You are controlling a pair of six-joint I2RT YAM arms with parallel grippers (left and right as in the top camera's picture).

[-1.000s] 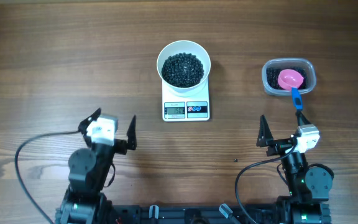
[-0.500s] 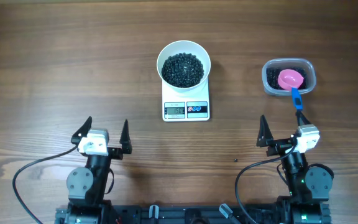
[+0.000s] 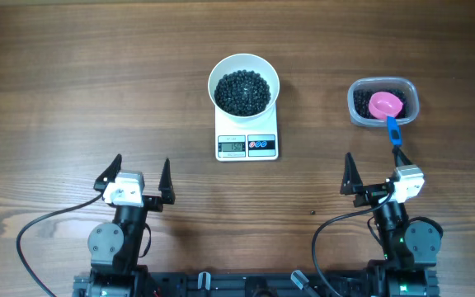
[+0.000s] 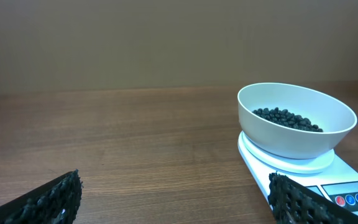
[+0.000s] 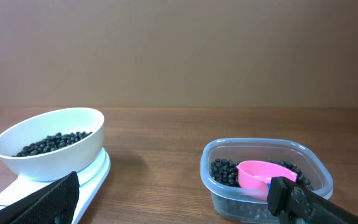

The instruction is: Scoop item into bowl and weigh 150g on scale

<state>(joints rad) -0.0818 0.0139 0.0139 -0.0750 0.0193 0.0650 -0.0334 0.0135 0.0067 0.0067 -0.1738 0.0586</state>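
Beans (image 3: 242,91) are lying in a dark heap inside the white bowl (image 3: 212,82), and the bowl is sitting on the scale (image 3: 246,133) near the middle of the table (image 3: 72,74).

Starting at the left, my left gripper (image 3: 142,163) is hanging low at the table's near edge, with its jaws spreading wide and holding nothing. In its own wrist view, the two dark fingers (image 4: 48,199) are showing only at the bottom corners, and the bowl on the scale is standing ahead and to the right, well apart from them.

Moving to the middle, the scale's display (image 3: 233,147) is showing lit digits, but they are too small for me to read with certainty.

Further right, a clear tub (image 3: 351,106) is holding more beans and a pink scoop (image 3: 386,104), whose blue handle (image 3: 392,130) is sticking out over the tub's near rim toward me.

At the far right, my right gripper (image 3: 375,162) is also gaping wide and empty, waiting just short of that handle.

I am judging that the scooping is pausing or ending, and that the weighing check is the step in hand. The next move is calling for a clear reading. If the weight is falling short, my right jaws will be needing to close on the blue handle and carry a small top-up across to the bowl.
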